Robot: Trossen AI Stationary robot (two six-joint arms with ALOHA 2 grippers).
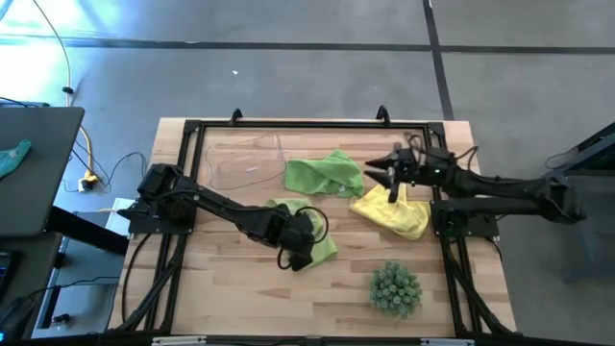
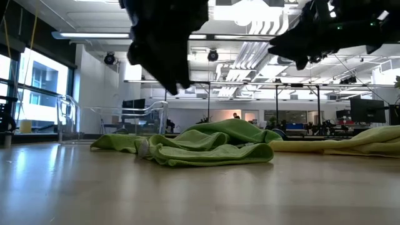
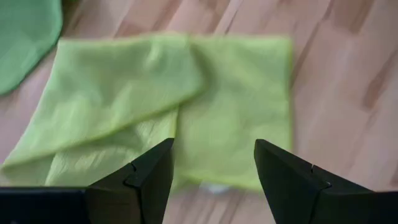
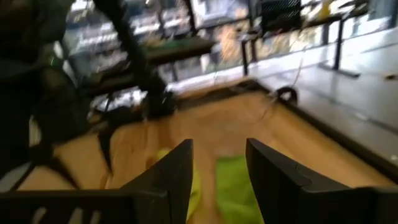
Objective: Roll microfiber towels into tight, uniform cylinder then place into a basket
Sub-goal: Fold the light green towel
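Nearest the front edge of the table stands a spiky green ball plant, alone at the right front, with bare wood to its left across the whole front strip.

Behind that strip, the left gripper hangs over a flattened lime green towel lying left of centre. The left wrist view shows its fingers spread wide, nothing between them, raised above the cloth and not touching it; the towel lies folded over on itself, one flap crossing diagonally. The edge of a second green towel shows in a corner of that view.

Farther back, that second lime green towel lies crumpled at table centre, close to the first. Just to its right lies the yellow towel, bunched, near the right frame rail.

The right gripper hovers between the crumpled green towel and the yellow one, above both. Its wrist view shows the fingers moderately apart and holding nothing.

At the back left, the clear basket stands right against the crumpled green towel.

The low view alone shows the basket standing upright behind the green cloth, and both arms clear of the table surface. Off the table, on a dark stand, lies a teal cloth.
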